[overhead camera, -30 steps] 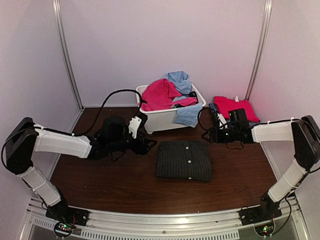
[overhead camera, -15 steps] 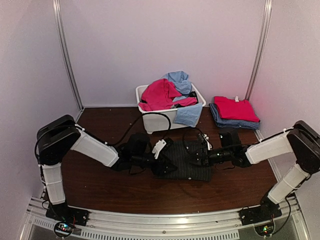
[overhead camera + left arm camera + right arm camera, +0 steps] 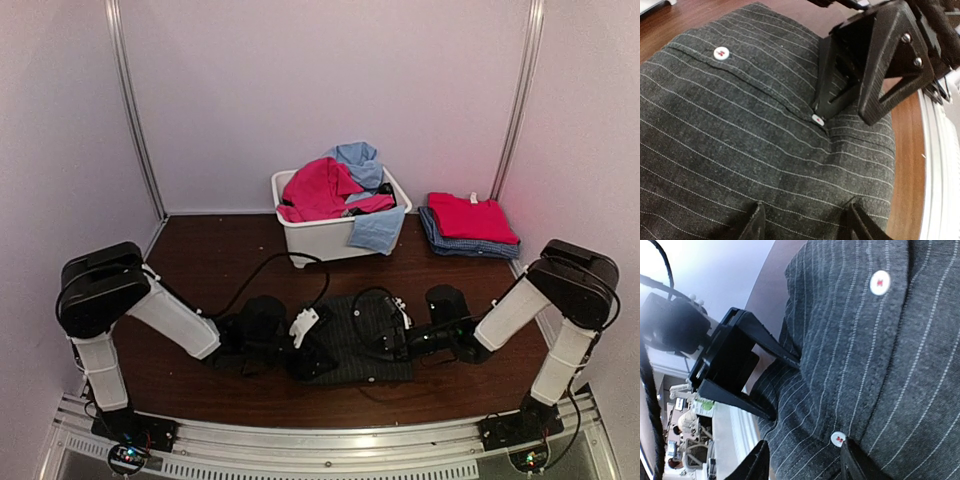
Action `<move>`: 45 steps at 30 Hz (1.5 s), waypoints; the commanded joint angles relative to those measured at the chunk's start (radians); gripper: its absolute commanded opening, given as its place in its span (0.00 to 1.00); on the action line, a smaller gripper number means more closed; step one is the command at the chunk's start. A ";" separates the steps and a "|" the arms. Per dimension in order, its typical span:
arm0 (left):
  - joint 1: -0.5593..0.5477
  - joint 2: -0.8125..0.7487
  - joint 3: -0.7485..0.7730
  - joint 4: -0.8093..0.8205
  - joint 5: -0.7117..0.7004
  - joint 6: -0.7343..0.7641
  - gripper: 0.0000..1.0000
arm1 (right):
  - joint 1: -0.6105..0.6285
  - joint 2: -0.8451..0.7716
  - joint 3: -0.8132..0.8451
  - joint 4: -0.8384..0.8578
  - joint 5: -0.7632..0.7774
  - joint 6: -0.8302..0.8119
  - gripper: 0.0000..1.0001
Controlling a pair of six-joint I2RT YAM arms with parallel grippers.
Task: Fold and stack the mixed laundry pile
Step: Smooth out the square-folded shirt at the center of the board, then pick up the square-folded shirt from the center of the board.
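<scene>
Now left gripper [image 3: 805, 225] and right gripper [image 3: 807, 462] have dropped onto the black shirt [image 3: 740, 125], jaws half-open, narrowing, nothing clamped yet; stacking likely next.

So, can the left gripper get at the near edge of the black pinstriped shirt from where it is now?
Probably yes. The left gripper sits at the near edge of the pinstriped shirt, jaws apart over the cloth. The right gripper works the same edge alongside, apart from it, so nothing looks to block it.
</scene>
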 commanded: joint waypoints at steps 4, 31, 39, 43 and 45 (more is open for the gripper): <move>-0.046 -0.243 -0.076 -0.133 -0.146 0.064 0.64 | 0.013 -0.326 0.078 -0.455 0.119 -0.107 0.52; 0.125 -0.270 0.048 -0.151 -0.376 0.362 0.77 | -0.197 -0.306 0.448 -0.783 0.125 -0.324 0.48; -0.200 -0.244 0.168 -0.292 -0.575 0.718 0.76 | -0.370 -0.733 0.304 -0.938 0.292 -0.363 0.85; -0.310 -0.141 0.271 -0.378 -0.620 0.808 0.76 | -0.448 -0.836 0.217 -0.932 0.242 -0.290 1.00; -0.346 -0.085 0.316 -0.392 -0.622 0.839 0.75 | -0.460 -0.825 0.186 -0.957 0.219 -0.265 1.00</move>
